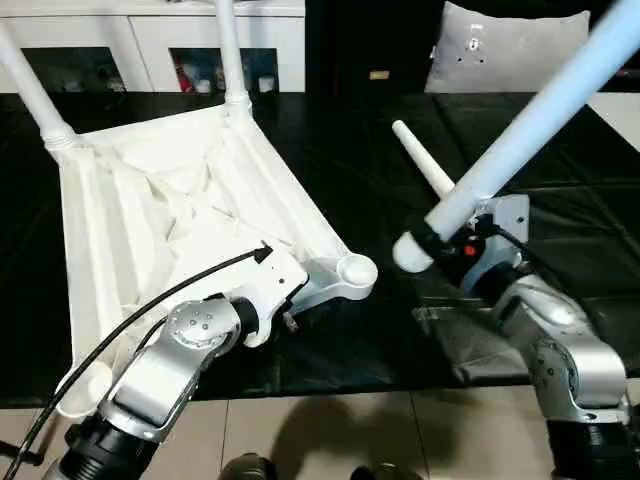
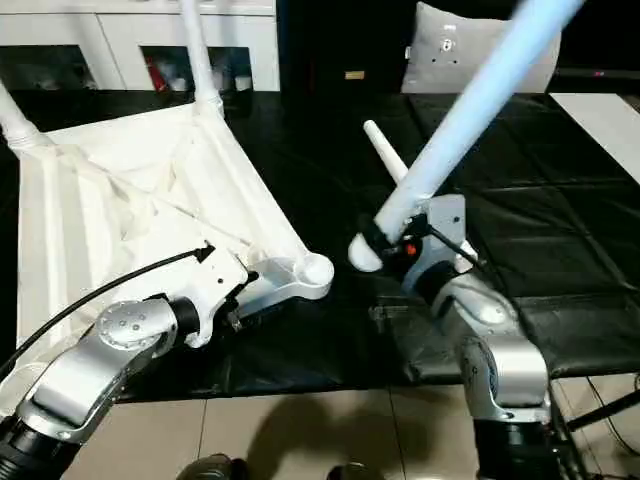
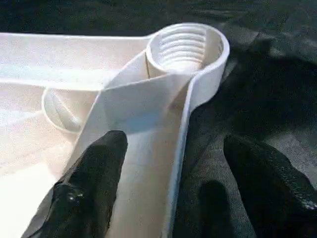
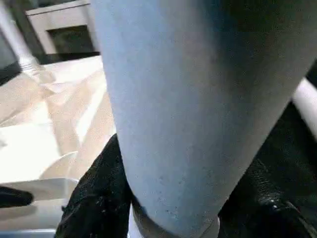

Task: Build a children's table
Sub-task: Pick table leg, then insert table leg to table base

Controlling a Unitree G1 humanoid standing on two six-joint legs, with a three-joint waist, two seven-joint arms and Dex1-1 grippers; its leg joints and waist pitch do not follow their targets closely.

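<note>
table top (image 1: 170, 210): white plastic, lying upside down on the black worktop (image 1: 350, 170), ribbed cross-braced underside facing up.
fitted legs: two already standing in the far corner sockets, one at far left (image 1: 30, 85), one at far middle (image 1: 228, 50), both upright-ish and running out of frame.
near corner socket (image 1: 356, 270): empty, round, threaded inside per the left wrist view (image 3: 184, 47); sits at the table corner nearest the right arm.
left gripper (image 3: 173, 183): at the table top's rim just left of that empty socket. One finger (image 3: 94, 173) sits on the inner side of the rim wall, the other (image 3: 262, 173) outside over the worktop; fingers straddle the rim with a gap on the outer side, so they stand apart, not clamped.
right gripper (image 1: 445, 245): fingers closed around the thick end of a third leg (image 1: 530, 130); leg slants up and away to the robot's right, out of frame. Butt end (image 1: 410, 252) hangs just beside the empty socket, not touching it.
fourth leg (image 1: 422, 160): loose on the worktop, behind the held one.
background: white cabinet (image 1: 150, 40) far left, grey pillow (image 1: 505, 45) far right.
</note>
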